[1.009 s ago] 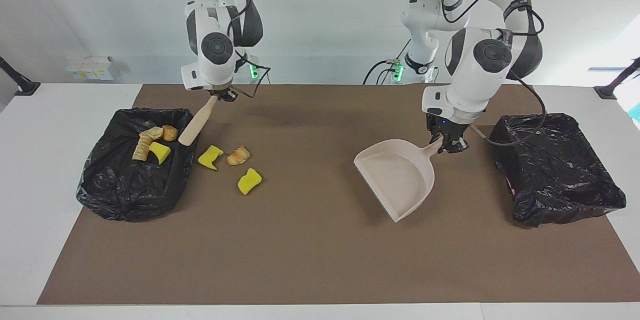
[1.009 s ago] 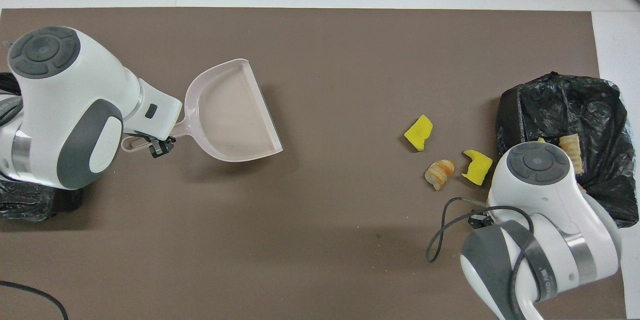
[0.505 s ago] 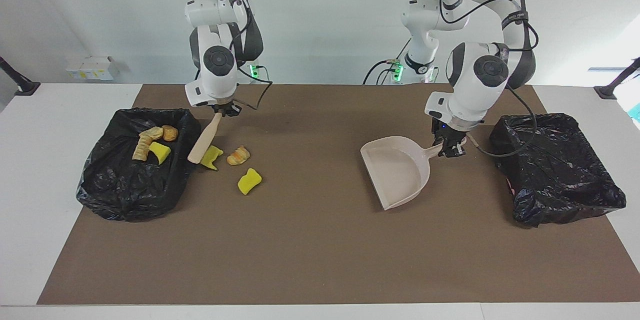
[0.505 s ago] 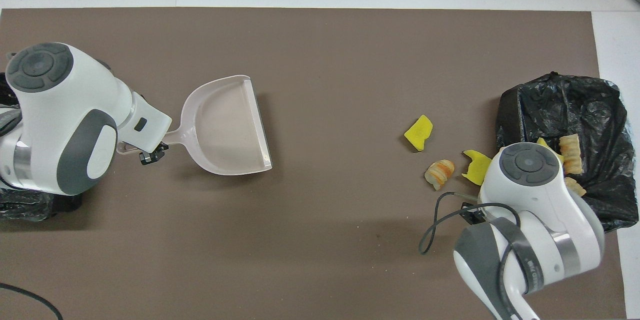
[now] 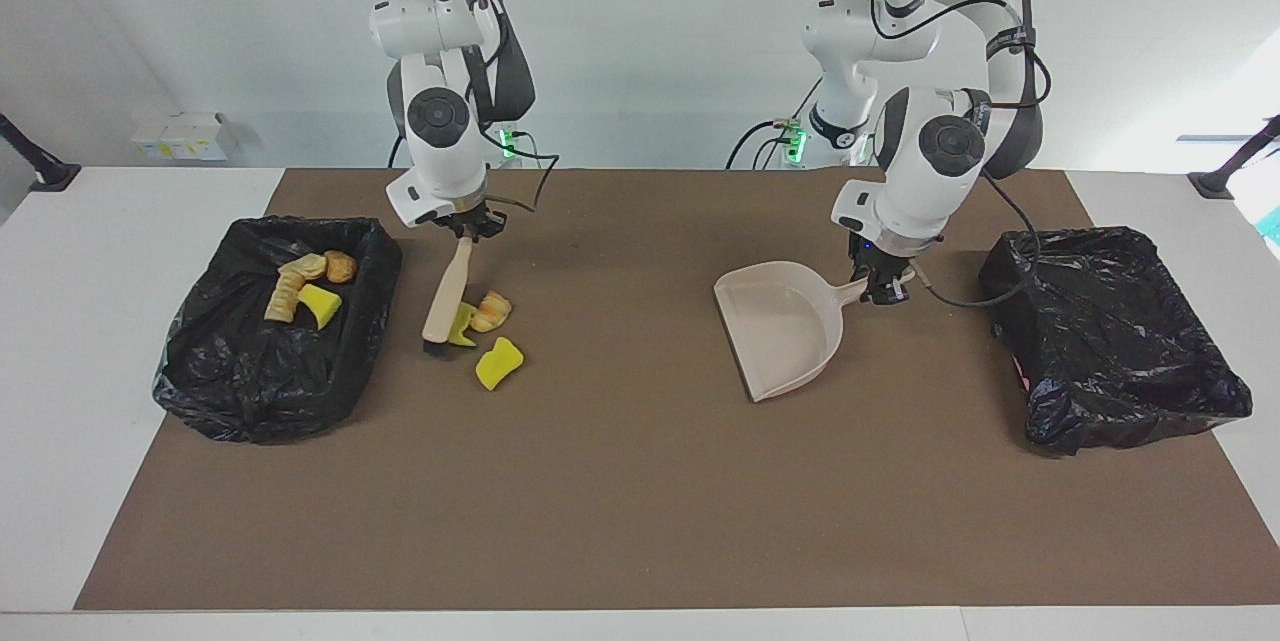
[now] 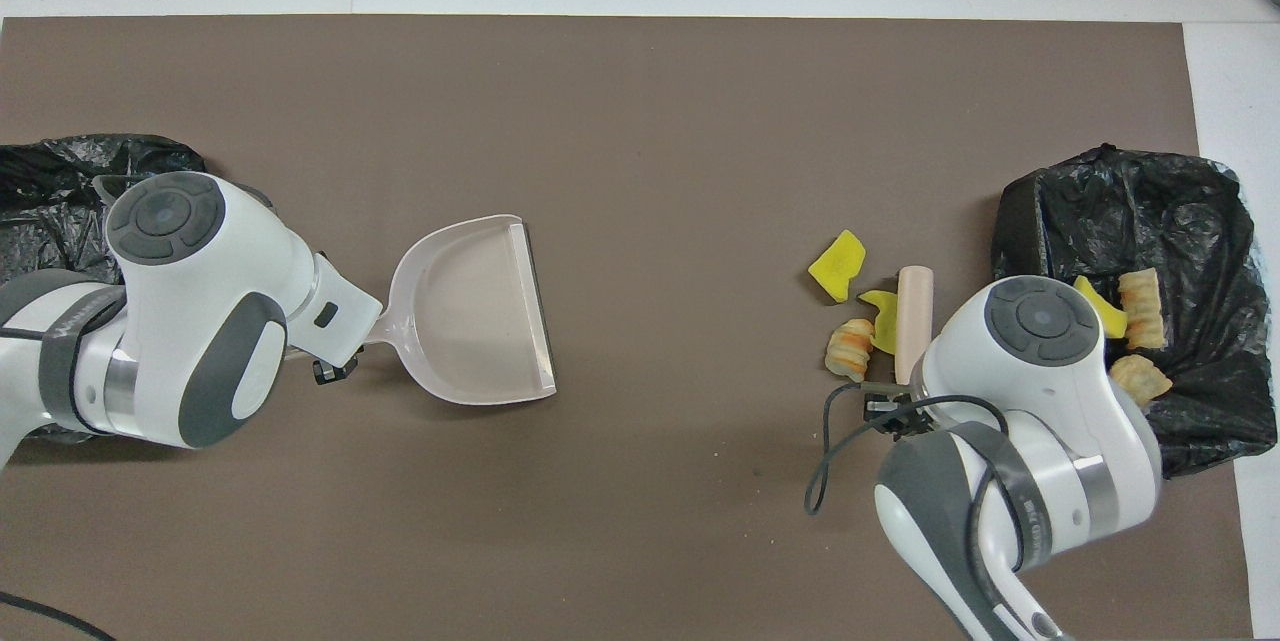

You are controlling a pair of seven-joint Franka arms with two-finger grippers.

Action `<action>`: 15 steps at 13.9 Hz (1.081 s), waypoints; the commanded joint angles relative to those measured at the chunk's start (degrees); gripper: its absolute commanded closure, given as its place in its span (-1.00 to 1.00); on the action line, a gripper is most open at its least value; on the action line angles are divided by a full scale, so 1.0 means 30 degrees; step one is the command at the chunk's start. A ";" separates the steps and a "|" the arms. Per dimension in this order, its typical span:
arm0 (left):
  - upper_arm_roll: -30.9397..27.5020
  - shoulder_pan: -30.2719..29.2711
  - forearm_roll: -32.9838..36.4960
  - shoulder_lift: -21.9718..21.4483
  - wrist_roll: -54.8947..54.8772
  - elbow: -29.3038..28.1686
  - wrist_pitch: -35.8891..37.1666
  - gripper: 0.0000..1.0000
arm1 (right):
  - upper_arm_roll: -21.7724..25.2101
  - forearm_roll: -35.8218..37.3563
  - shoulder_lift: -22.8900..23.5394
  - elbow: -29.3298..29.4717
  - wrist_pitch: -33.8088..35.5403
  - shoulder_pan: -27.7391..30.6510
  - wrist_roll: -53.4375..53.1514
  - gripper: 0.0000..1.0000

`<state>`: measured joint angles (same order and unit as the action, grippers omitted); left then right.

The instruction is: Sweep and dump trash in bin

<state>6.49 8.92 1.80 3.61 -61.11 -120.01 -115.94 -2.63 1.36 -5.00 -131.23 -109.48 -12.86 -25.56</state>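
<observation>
The brush (image 5: 447, 296) is being gripped by its handle in the right tool (image 5: 470, 226), in the upper part of the facing view toward the right arm's end of the table (image 5: 620, 521). A second ago the brush was being held slanted over the rim of the bin (image 5: 250, 401). Now it is being stood nearly upright, with its bristles being pressed onto the table just beside the trash. One yellow sponge (image 5: 464, 327) is being touched by the brush head, and the croissant (image 5: 491, 311) is being crowded against that sponge. Both are being found closer together than before. The other sponge (image 5: 498, 363) is being left untouched, just beside them and farther from the robots. More pieces (image 5: 300, 286) are being held in the bin.

The dustpan (image 5: 785, 336) is being gripped by its handle in the left tool (image 5: 880, 286), near the middle of the frame. Since a second ago it is being brought lower and turned, and shifted slightly toward the robots. Its flat lip is being aimed toward the right arm's end, as is being shown clearly in the overhead view (image 6: 480, 321). It is being kept well apart from the trash, while the second bin (image 5: 1120, 341) is being left at the left arm's end.

The sweep is judged to be only beginning: the three loose pieces are being gathered, yet a wide stretch of table is being left between them and the dustpan.
</observation>
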 commanded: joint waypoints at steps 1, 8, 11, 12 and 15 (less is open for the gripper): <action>-0.0199 0.0397 -0.0073 -0.0853 0.0653 -0.0954 -0.0612 1.00 | -0.0031 -0.1618 0.0787 0.1345 -0.0159 -0.1274 0.0901 1.00; -0.0228 0.0397 -0.0103 -0.0853 0.0799 -0.0954 -0.0612 1.00 | -0.0061 -0.3880 0.2749 0.5970 0.2762 -0.3361 0.1255 1.00; -0.0228 0.0368 -0.0103 -0.0853 0.1034 -0.0954 -0.0612 1.00 | 0.0261 -0.3296 0.2401 0.6271 0.4756 -0.2632 0.0935 1.00; -0.0228 0.0368 -0.0103 -0.0853 0.1034 -0.0983 -0.0612 1.00 | 0.0204 -0.1786 0.2342 0.6126 0.4995 -0.2280 0.0875 1.00; -0.0228 0.0368 -0.0103 -0.0853 0.1093 -0.1012 -0.0612 1.00 | 0.0145 0.0043 0.1350 0.4112 0.4416 -0.0350 0.1165 1.00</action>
<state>6.48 9.25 1.75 3.11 -58.81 -120.72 -116.16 -1.68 -0.65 1.69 -114.50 -95.09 -17.73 -24.34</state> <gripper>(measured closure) 0.683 0.749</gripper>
